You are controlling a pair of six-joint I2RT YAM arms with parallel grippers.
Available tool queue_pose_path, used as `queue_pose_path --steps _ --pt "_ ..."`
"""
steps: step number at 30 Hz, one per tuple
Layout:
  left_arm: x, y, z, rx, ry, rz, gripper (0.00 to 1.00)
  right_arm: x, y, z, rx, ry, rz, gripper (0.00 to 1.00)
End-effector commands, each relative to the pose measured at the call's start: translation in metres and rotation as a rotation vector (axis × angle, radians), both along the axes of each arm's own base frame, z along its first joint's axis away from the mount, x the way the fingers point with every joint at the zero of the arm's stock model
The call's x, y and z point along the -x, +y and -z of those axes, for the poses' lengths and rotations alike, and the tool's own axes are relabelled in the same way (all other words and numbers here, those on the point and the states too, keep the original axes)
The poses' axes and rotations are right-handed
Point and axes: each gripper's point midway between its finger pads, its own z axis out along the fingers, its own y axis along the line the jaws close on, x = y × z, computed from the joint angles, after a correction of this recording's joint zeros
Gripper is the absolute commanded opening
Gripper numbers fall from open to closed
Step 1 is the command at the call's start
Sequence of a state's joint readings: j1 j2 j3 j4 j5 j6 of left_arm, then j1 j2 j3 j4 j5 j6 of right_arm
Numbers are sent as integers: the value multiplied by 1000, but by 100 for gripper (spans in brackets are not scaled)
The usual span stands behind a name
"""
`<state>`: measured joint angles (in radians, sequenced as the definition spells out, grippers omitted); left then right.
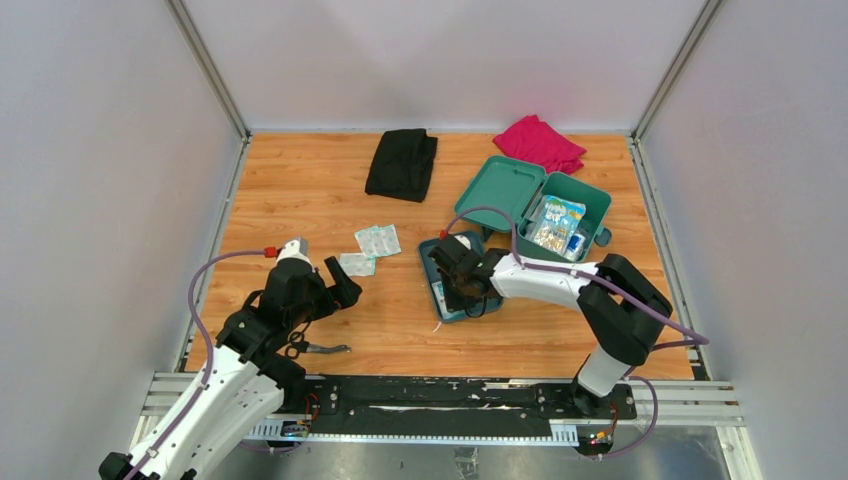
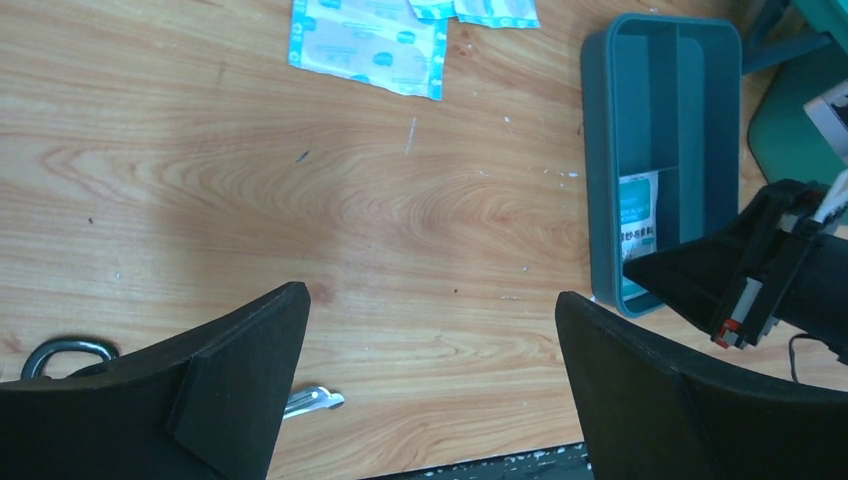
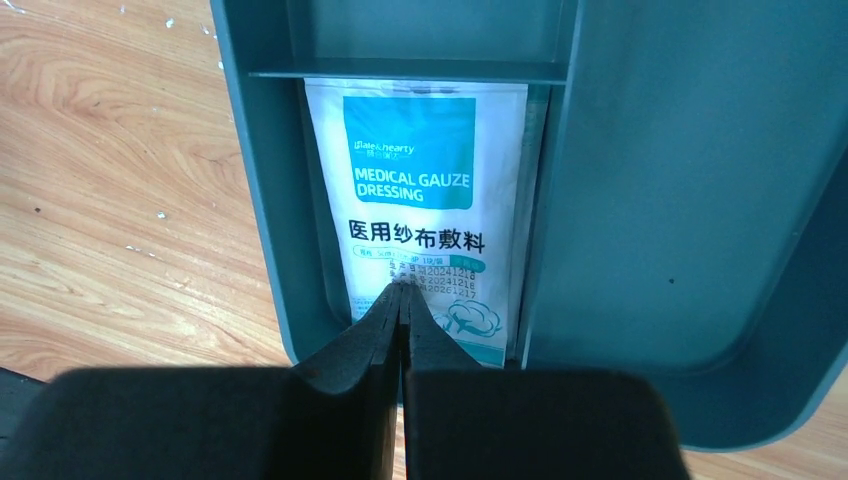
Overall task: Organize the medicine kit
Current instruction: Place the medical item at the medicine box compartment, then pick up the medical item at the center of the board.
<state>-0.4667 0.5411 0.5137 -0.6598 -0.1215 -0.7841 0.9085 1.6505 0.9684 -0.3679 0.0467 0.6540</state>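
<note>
The teal medicine kit [image 1: 590, 195] stands open at the back right, its lid [image 1: 506, 188] laid flat, with packets [image 1: 557, 222] inside. Its three-compartment inner tray [image 1: 440, 308] lies on the table in the middle and also shows in the left wrist view [image 2: 650, 100] and the right wrist view [image 3: 680, 200]. A white and teal gauze dressing packet [image 3: 430, 200] lies in the tray's narrow near compartment. My right gripper [image 3: 403, 290] is shut, its tips just over that packet, with nothing seen between them. My left gripper [image 2: 430, 300] is open and empty above bare wood, left of the tray.
Two or three bandage packets [image 1: 377, 240] lie on the wood between my left gripper and the tray. Scissors [image 1: 320, 348] lie near the front edge by the left arm. A black cloth [image 1: 402, 163] and a pink cloth [image 1: 540, 143] lie at the back.
</note>
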Motion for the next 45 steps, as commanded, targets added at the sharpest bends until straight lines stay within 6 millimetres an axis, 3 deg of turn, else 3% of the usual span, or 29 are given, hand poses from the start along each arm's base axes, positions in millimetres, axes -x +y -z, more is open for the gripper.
queue_pose_path --steps 1,8,11,16,21,25,31,37,45 --pt "2 14 8 -17 28 -96 100 -7 -6 -20 -7 -72 -1 5" --pt "2 23 16 -44 42 -146 100 -9 -8 -61 -122 -212 -9 14" --pt "-1 26 16 -62 34 -156 100 -7 -12 -67 -149 -239 -11 19" --pt "-11 17 11 -49 23 -126 100 -6 -11 -78 -163 -256 -46 27" --pt "-25 8 8 -52 14 -108 100 -18 0 -95 -149 -287 -94 37" --pt "-46 -4 2 -41 -14 -90 100 -35 21 -106 -159 -296 -136 46" --pt "-81 -17 4 -24 -24 -81 100 -81 62 -111 -234 -222 -134 46" --pt "-117 -10 25 34 15 -106 100 -128 86 -103 -264 -196 -120 48" --pt "-159 -6 33 58 17 -95 100 -175 99 -71 -251 -127 -85 63"
